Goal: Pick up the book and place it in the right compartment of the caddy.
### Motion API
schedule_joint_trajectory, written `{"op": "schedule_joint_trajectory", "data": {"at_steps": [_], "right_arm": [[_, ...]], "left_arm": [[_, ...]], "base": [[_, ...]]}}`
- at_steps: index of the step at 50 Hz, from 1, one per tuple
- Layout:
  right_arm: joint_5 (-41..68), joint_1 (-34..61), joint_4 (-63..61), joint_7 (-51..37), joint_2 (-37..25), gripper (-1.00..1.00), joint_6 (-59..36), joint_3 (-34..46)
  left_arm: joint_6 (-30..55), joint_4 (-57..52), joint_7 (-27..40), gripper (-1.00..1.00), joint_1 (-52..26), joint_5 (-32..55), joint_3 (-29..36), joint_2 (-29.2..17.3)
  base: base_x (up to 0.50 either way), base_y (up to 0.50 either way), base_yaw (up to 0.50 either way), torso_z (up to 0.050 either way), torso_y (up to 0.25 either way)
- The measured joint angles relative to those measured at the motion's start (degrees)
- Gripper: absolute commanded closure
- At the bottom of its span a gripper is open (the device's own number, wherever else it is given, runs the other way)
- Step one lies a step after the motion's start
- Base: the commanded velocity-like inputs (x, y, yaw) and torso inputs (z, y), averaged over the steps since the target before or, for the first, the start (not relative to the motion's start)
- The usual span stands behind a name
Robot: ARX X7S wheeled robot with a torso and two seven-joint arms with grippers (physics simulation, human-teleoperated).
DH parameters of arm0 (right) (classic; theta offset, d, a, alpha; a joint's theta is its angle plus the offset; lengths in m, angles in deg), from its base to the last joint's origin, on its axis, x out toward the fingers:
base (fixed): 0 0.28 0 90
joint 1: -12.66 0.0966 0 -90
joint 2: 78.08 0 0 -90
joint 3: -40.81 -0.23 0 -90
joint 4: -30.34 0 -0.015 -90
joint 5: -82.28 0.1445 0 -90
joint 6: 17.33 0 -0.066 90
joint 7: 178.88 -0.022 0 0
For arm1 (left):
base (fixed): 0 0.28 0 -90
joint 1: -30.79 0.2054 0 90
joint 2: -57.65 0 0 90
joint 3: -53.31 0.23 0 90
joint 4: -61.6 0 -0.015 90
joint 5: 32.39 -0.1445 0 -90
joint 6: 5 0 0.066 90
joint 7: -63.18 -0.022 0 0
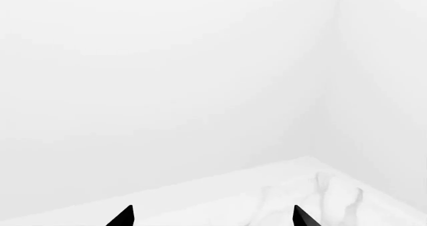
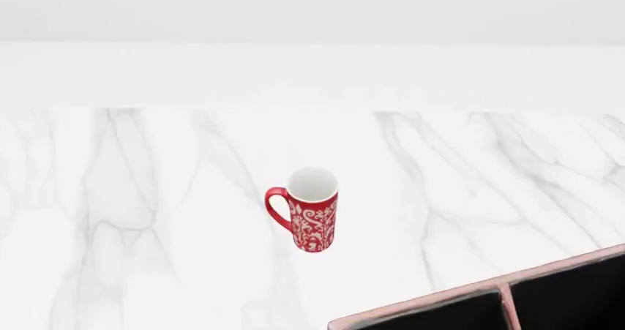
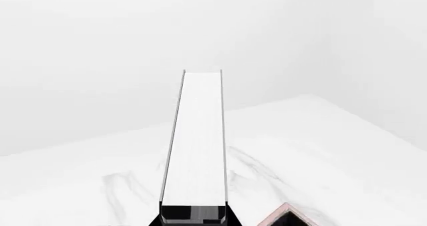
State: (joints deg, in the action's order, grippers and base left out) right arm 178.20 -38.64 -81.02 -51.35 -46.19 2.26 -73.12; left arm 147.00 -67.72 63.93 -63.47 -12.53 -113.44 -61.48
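In the right wrist view the book (image 3: 195, 146) shows its white page edge between thin black covers and stands out from my right gripper (image 3: 193, 219), which is shut on its near end. It is held above the marble table. A corner of the caddy (image 3: 285, 214), pale-edged with a black inside, lies close beside the gripper. In the head view the caddy (image 2: 505, 298) shows at the bottom right, with a pale divider between two black sections. Neither gripper nor the book shows there. My left gripper (image 1: 213, 218) is open and empty, with its two black fingertips wide apart over the table.
A tall red mug (image 2: 310, 220) with a white pattern and a white inside stands upright mid-table, handle to the left, well left of the caddy. The white marble table (image 2: 146, 198) runs back to a plain white wall. A table corner (image 1: 313, 161) shows in the left wrist view.
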Motion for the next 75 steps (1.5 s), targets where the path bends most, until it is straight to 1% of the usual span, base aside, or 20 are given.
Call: {"op": "schedule_joint_trajectory", "data": {"at_steps": [13, 24, 45, 61, 75], "right_arm": [[1.49, -5.89, 0.43, -5.19, -1.25, 1.0, -0.71, -6.09], [-0.71, -9.46, 0.8, -6.85, -1.28, 1.0, -0.83, -9.42], [-3.89, -12.47, 1.41, -7.35, -0.65, 1.0, -0.14, -10.97], [-3.51, -13.8, 2.09, -8.94, -0.5, 1.0, -0.13, -11.66], [-5.88, -14.55, 1.99, -7.73, -0.43, 1.0, 0.63, -10.85]], "left_arm": [[0.16, -0.13, 0.18, -1.0, -0.18, 0.14, 0.23, -0.05], [-0.26, 0.09, 0.12, -1.0, 0.02, 0.08, 0.28, 0.27], [-0.86, 0.42, 0.19, -1.0, 0.24, -0.03, 0.64, 0.68], [-0.79, 0.39, 0.3, -1.0, 0.15, 0.09, 0.76, 0.61], [-1.0, 0.42, 0.36, -1.0, 0.19, 0.12, 1.02, 0.79]], "base": [[0.0, 0.0, 0.0, 0.0, 0.002], [0.0, 0.0, 0.0, 0.001, 0.001], [0.0, 0.0, 0.0, 0.0, 0.001], [0.0, 0.0, 0.0, 0.001, 0.001], [0.0, 0.0, 0.0, 0.0, 0.001]]}}
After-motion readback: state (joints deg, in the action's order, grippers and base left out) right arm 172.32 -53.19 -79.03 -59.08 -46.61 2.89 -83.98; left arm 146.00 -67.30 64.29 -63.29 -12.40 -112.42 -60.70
